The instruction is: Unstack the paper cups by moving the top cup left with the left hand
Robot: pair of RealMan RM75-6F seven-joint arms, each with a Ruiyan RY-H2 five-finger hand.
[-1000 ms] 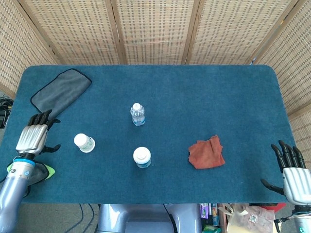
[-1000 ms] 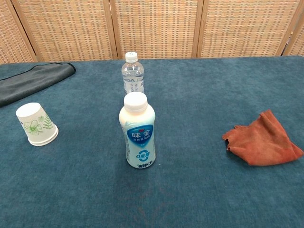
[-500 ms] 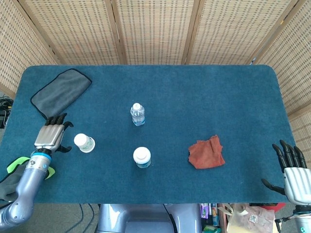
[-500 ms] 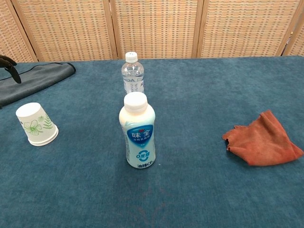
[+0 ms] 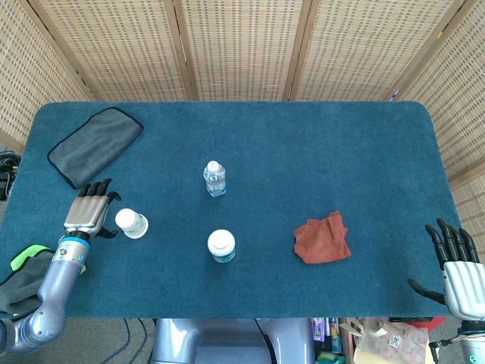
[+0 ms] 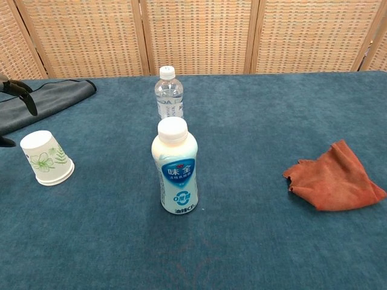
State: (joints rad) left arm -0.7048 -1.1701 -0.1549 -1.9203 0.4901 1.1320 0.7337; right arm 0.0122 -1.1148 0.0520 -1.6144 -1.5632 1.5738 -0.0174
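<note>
My left hand (image 5: 89,209) hovers just left of the paper cups (image 5: 132,223), dark fingers spread and holding nothing, thumb reaching toward the cup without clearly touching it. In the chest view only a few black fingertips (image 6: 24,99) show at the left edge; the rest is cut off. The paper cups stand upside down near the left side of the table (image 5: 303,136), white with a green leaf print, slightly tilted; I cannot tell how many are nested there. My right hand (image 5: 458,273) hovers over the table's near right corner, fingers apart and empty, its wrist cut by the frame.

Right of the cups, nearer the middle, stands a plump white milk bottle (image 6: 177,167) with a blue label and white cap. Behind it, farther off, is a clear water bottle (image 6: 169,93) with a white cap; how full it is I cannot make out. A crumpled rust-orange cloth (image 6: 332,178) lies to the right. A flat grey cloth (image 5: 95,144) with dark edging lies at the far left. The table is covered in teal felt; woven rattan screens (image 5: 242,45) stand behind
</note>
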